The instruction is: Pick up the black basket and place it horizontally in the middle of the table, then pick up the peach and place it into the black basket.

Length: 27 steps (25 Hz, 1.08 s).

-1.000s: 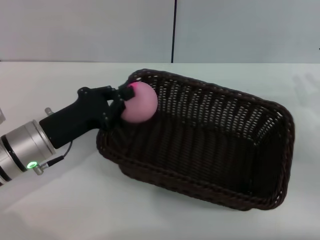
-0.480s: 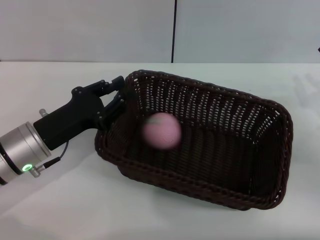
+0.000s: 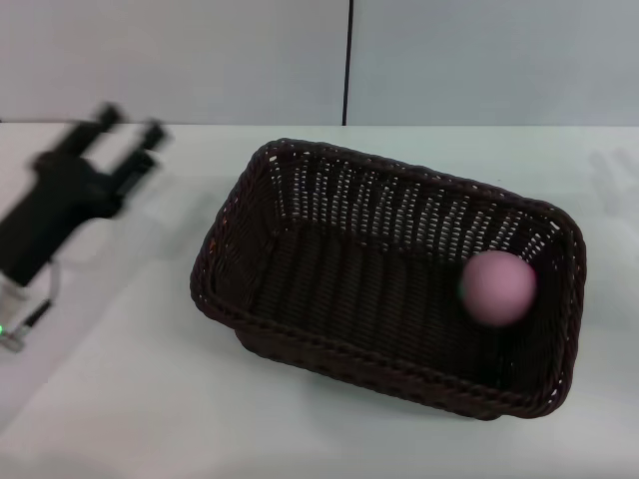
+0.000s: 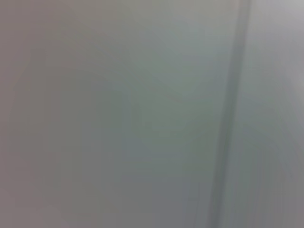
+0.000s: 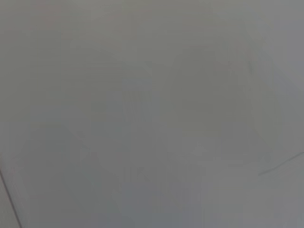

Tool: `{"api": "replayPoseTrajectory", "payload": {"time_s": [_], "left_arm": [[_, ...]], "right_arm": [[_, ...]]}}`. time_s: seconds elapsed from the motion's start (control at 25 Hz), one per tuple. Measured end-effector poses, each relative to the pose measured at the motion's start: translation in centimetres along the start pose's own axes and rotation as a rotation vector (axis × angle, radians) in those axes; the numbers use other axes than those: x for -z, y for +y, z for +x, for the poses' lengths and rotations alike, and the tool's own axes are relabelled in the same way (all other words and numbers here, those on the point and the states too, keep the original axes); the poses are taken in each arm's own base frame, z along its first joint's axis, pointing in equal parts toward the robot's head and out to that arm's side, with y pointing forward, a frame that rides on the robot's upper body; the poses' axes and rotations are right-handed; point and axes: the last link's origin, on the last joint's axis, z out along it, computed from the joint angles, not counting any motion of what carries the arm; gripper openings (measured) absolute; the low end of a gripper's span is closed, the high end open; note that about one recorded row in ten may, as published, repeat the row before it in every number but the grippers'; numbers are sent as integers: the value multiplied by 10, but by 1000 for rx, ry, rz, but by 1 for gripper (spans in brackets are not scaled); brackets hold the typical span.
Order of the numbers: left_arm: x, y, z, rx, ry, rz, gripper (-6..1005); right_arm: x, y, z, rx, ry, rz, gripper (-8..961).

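Head view: pale pink peach (image 3: 497, 287) sits inside dark woven black basket (image 3: 394, 269); left claw (image 3: 125, 140) released, empty.

black basket (image 3: 329, 329) on white table (image 3: 130, 399)

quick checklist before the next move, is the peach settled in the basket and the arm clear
1. Peach inside the basket: ok, at its right end.
2. Peach at rest: cannot tell, it looks smeared, perhaps rolling.
3. Basket flat on the table: ok; it lies slightly askew.
4. Left gripper clear of the basket: ok, well off to its left, fingers spread and empty.
5. Right gripper out of the way: cannot tell, not in the head view, and its wrist view shows only a blank surface.
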Motion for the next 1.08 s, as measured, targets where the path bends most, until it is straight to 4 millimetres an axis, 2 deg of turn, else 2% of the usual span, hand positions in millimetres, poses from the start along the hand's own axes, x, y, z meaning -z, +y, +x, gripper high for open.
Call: {"api": "replayPoseTrajectory", "payload": {"time_s": [0.12,0.16,0.2,0.28,0.32,0.4,0.64,1.08], "left_arm": [[0,0,0,0,0,0,555],[38,-14,4,-28,166,276,575],[57,-16,4,-71,231,409,598],[57,-16,4,-71,231,409,644],[70,-16,4,-117,271,517,667],[77,-16,2,-151,286,586,665],[81,-15,1,-197,288,640,662],[75,-17,0,-182,280,643,662]], "right_arm": [[2,-1,-1,-3,-9,8,375],[2,-2,-1,-4,-11,10,375],[2,-2,-1,-5,-13,12,375],[3,-2,-2,-5,-15,15,375],[3,-3,-2,-5,-15,15,375],[3,-3,-2,-5,-16,18,375],[3,-4,-2,-3,-18,19,375],[7,-7,-3,-12,-28,43,375]]}}
